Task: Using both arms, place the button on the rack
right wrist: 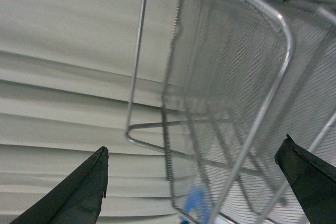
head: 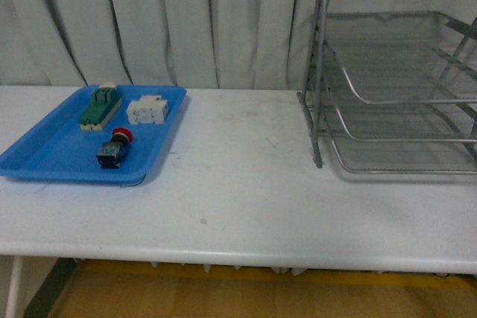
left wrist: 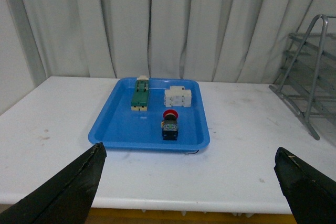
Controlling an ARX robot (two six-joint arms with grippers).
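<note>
Closest in, the left hand hangs above the front edge of the bench, and its two black fingers sit wide apart with nothing between them, so it is open and empty. The right hand is spread wide as well, holding nothing, and its camera is right up against the rack, with blurred wire mesh and silver tubing filling that view at a steep tilt. Neither arm shows in the front view. Out on the white bench, the blue tray lies on the left side, near the back, flat on the surface. There's the button, inside the tray in its nearer half, lying on its side with the dark body toward the robot and the red cap pointing away. It touches neither of its neighbours. Further back in the same tray, the green-and-cream switch lies lengthwise on the left, and the white block sits just beside it on the right, the two apart from each other. Across a bare, scuffed stretch of bench, well apart from the tray, the rack stands upright on the right side, three mesh tiers stacked in a silver frame, open ends facing the robot. Behind everything, a pale pleated curtain closes off the back.
</note>
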